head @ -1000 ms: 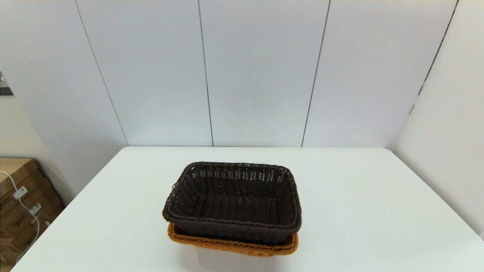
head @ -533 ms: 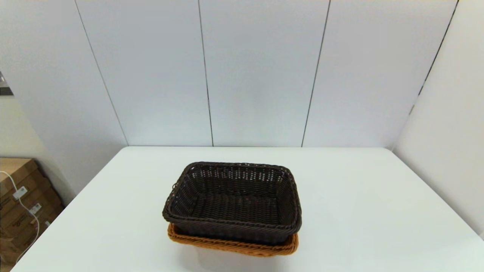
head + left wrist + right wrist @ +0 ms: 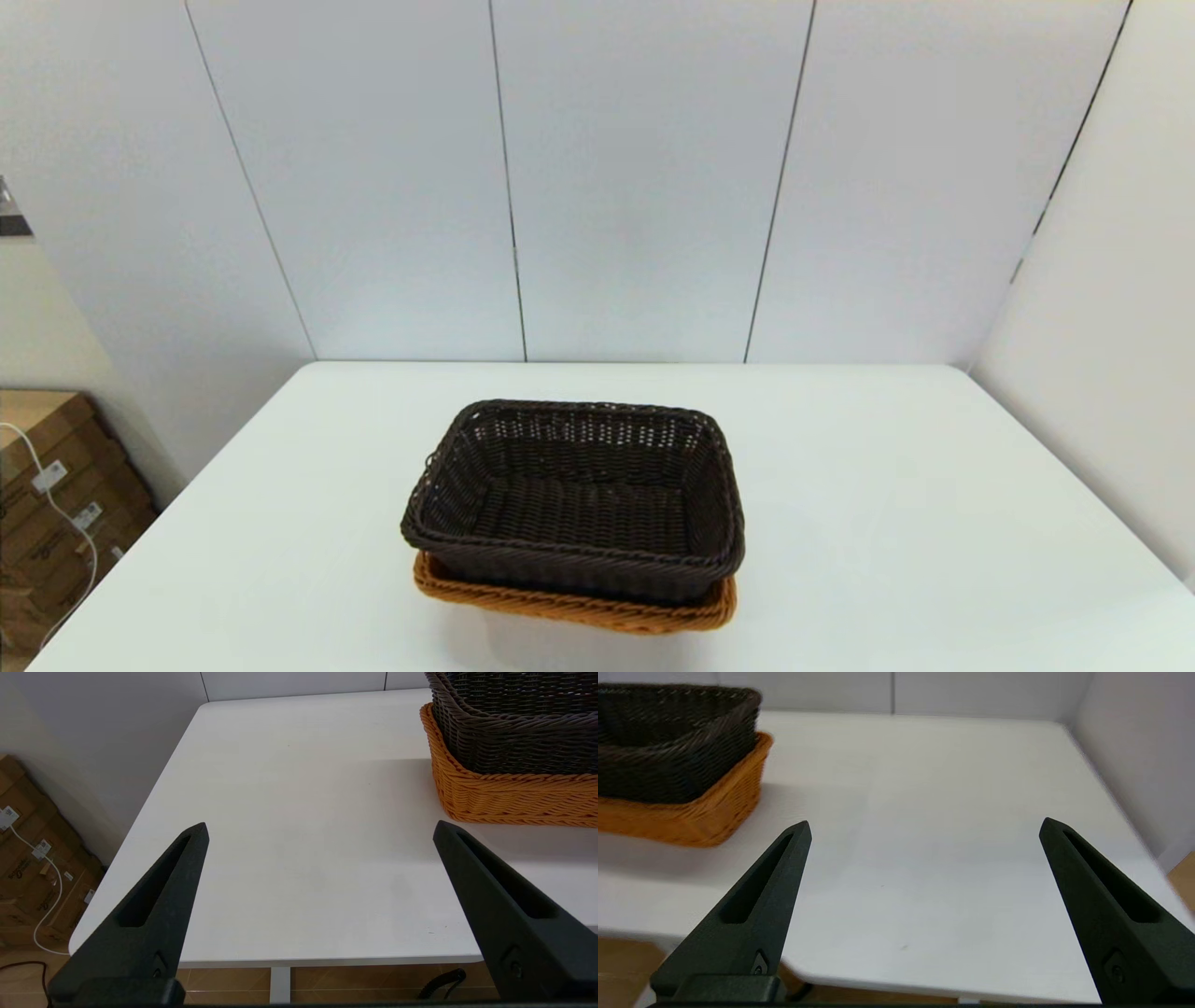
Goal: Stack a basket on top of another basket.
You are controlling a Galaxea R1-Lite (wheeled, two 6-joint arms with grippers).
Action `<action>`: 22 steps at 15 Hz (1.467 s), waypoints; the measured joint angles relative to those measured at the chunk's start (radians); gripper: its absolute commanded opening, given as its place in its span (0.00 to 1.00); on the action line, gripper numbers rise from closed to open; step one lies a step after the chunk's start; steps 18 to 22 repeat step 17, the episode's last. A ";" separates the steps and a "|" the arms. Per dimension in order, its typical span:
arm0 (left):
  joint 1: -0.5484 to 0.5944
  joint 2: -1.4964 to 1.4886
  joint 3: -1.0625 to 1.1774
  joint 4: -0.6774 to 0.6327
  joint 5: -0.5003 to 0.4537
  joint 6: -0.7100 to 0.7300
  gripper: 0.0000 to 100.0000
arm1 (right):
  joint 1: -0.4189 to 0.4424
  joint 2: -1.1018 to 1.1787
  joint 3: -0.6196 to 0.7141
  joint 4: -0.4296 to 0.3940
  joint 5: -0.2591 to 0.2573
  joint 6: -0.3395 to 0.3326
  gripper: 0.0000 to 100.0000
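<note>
The dark brown basket (image 3: pixel 574 495) sits nested inside the orange-tan basket (image 3: pixel 579 609) near the table's front middle; only the orange rim and front wall show beneath it. Both wrist views show the pair from the side: dark basket (image 3: pixel 514 723) in orange basket (image 3: pixel 509 798), and dark basket (image 3: pixel 668 742) in orange basket (image 3: pixel 691 816). My left gripper (image 3: pixel 320 830) hangs open off the table's front left edge, empty. Off the front right edge, my right gripper (image 3: pixel 924 828) is open and empty too. Neither arm shows in the head view.
The white table (image 3: pixel 887 523) is bounded by grey wall panels behind and to the right. Cardboard boxes (image 3: pixel 47 495) with a white cable stand on the floor to the left.
</note>
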 measured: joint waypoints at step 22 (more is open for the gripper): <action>0.000 0.000 0.000 0.000 0.000 0.000 1.00 | 0.000 -0.002 0.069 -0.079 -0.060 0.000 1.00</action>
